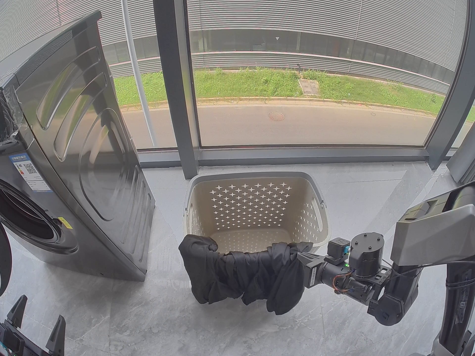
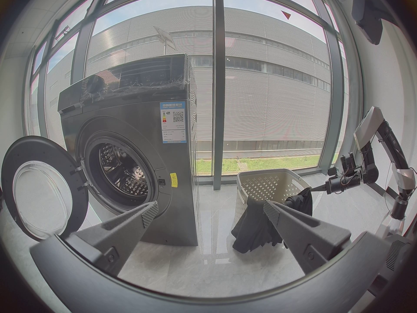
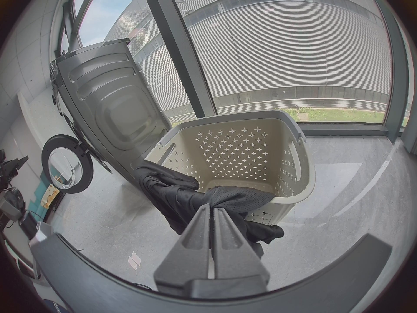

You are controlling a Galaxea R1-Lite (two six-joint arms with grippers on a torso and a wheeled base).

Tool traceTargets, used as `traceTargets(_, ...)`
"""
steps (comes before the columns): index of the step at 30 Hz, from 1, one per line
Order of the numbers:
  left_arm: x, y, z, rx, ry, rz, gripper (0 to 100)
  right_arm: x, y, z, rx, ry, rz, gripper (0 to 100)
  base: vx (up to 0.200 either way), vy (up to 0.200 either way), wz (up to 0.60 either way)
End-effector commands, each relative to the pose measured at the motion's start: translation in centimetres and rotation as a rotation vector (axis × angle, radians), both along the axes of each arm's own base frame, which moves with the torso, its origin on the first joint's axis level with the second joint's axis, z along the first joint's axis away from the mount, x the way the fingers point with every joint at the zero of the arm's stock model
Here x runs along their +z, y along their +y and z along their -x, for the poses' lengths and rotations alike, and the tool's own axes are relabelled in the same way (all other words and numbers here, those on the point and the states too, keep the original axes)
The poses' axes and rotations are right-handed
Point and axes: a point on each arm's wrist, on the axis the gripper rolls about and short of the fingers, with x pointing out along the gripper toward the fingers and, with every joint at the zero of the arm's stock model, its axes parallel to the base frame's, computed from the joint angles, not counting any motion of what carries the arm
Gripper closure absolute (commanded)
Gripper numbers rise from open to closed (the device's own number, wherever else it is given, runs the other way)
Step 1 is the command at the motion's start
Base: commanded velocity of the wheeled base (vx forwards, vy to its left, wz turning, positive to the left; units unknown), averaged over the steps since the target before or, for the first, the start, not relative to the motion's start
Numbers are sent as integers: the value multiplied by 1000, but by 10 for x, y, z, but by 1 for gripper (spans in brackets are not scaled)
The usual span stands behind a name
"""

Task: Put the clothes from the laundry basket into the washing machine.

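A black garment [image 1: 242, 273] hangs over the near rim of the cream laundry basket [image 1: 257, 201], drooping toward the floor. My right gripper [image 1: 301, 263] is shut on one end of it, seen up close as the garment [image 3: 182, 196] pinched at the gripper [image 3: 211, 211]. The basket [image 3: 247, 153] looks bare inside. The grey washing machine [image 1: 74, 149] stands at the left with its round door [image 2: 39, 188] swung open and the drum [image 2: 119, 174] visible. My left gripper [image 2: 208, 209] is open and raised at the front left [image 1: 37, 317], holding nothing.
Glass window wall with a thick grey post [image 1: 173, 75] rises just behind the basket and machine. Pale tiled floor [image 1: 148, 312] lies between the machine and the basket.
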Motion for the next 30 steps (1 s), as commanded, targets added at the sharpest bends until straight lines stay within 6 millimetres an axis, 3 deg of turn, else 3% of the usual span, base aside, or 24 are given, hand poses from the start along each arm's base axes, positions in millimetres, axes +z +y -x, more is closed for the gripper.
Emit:
traceTargets(1,-5,0,0,0,0,0,0,2,-1,2,-2,-1,1,100,0,0,0)
traceTargets(4,-5,0,0,0,0,0,0,-7,-4,2,-23,26,23,100,0,0,0)
traceTargets(5,-5,0,0,0,0,0,0,-23,-9,-1,-47,68,53,100,0,0,0)
traceTargets(8,-5,0,0,0,0,0,0,-35,-15,-4,-66,99,70,100,0,0,0)
traceTargets(9,-5,0,0,0,0,0,0,-36,-15,-5,-66,101,70,0,0,0,0)
traceTargets(18,-5,0,0,0,0,0,0,-45,-18,-8,-81,123,88,0,0,0,0)
traceTargets(30,-5,0,0,-1,0,0,0,-63,-11,-53,-120,72,57,0,0,0,0)
